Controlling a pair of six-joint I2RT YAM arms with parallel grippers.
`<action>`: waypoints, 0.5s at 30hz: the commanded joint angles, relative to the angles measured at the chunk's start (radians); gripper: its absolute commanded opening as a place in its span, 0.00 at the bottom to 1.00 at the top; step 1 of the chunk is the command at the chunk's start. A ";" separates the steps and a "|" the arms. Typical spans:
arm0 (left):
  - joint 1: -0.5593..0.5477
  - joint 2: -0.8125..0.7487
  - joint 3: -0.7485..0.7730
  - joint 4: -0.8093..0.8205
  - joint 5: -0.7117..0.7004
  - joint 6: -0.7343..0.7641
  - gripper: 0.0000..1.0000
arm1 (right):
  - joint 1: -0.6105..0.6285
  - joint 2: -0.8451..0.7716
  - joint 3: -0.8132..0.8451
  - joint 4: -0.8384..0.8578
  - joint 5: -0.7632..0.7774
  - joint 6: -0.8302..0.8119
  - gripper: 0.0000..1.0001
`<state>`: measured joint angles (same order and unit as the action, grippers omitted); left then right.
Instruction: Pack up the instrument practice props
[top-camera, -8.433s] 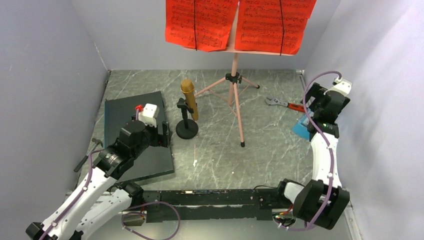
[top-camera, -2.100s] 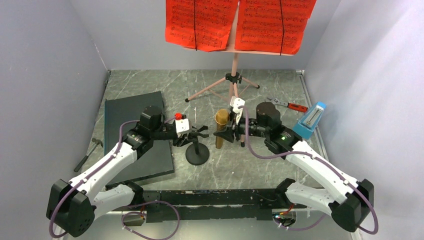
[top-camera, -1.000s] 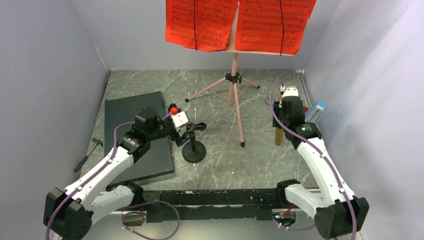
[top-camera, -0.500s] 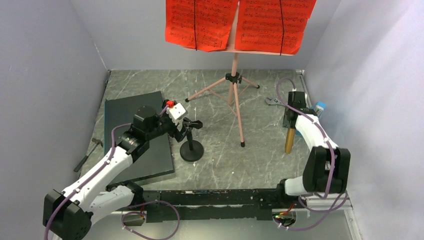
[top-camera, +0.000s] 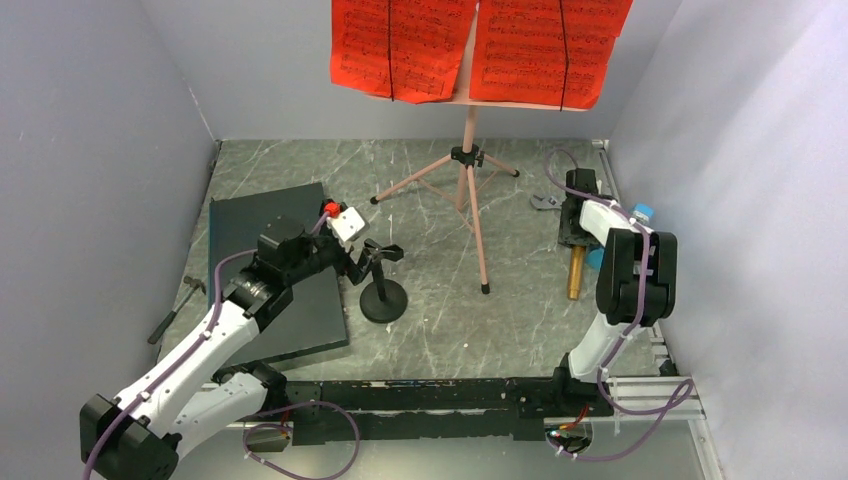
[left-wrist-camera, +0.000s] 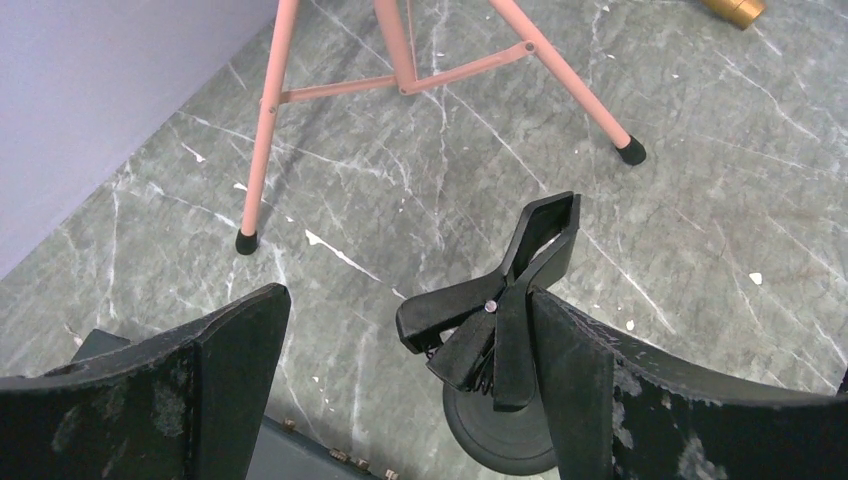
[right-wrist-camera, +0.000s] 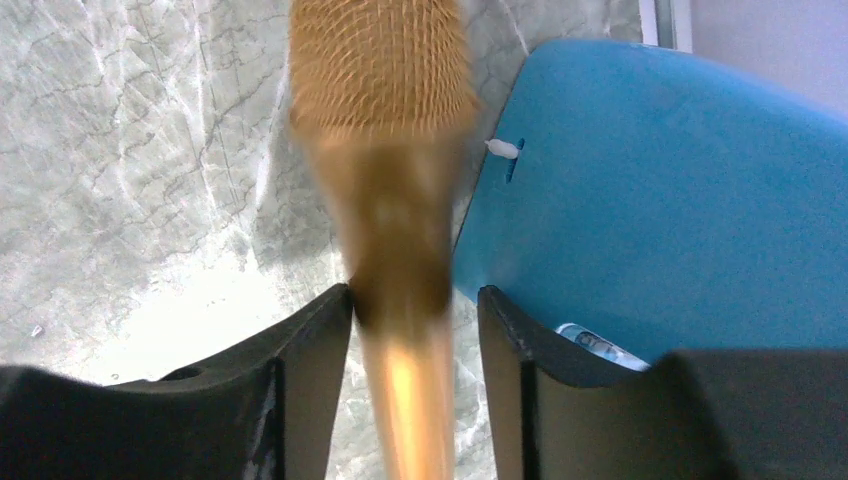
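Note:
The pink tripod music stand (top-camera: 468, 190) stands at the back with red sheet-music pages (top-camera: 480, 45) on its desk. The black round-base mic stand (top-camera: 383, 299) is in the middle, its clip (left-wrist-camera: 500, 300) empty. My left gripper (top-camera: 353, 265) is open, and the clip sits just inside its right finger (left-wrist-camera: 585, 400). The gold microphone (top-camera: 575, 274) is at the right, next to the blue metronome (top-camera: 641, 212). My right gripper (top-camera: 574, 238) is open around the blurred microphone (right-wrist-camera: 385, 90), with a gap on its right side. The metronome (right-wrist-camera: 660, 190) is beside it.
A large dark slab (top-camera: 270, 270) lies under my left arm. A red-handled wrench (top-camera: 543, 203) lies behind the right gripper. A small dark tool (top-camera: 175, 310) lies at the slab's left. Grey walls close in on three sides.
My right arm carried the microphone from its stand to the right, beside the metronome, and its jaws have loosened. My left gripper stayed at the stand's clip, drifting slightly left.

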<state>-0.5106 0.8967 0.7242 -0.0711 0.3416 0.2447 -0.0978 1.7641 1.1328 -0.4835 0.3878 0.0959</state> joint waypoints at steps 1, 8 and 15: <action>-0.001 -0.024 0.026 0.050 -0.004 -0.010 0.94 | -0.006 0.004 0.053 0.012 0.039 -0.015 0.56; -0.002 -0.022 0.026 0.053 0.004 -0.013 0.94 | 0.003 -0.073 0.064 -0.027 -0.025 0.006 0.72; -0.002 -0.017 0.027 0.058 0.015 -0.030 0.94 | 0.074 -0.286 0.031 -0.024 -0.067 0.002 0.78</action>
<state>-0.5114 0.8890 0.7242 -0.0666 0.3431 0.2401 -0.0673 1.6299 1.1507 -0.5175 0.3511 0.0937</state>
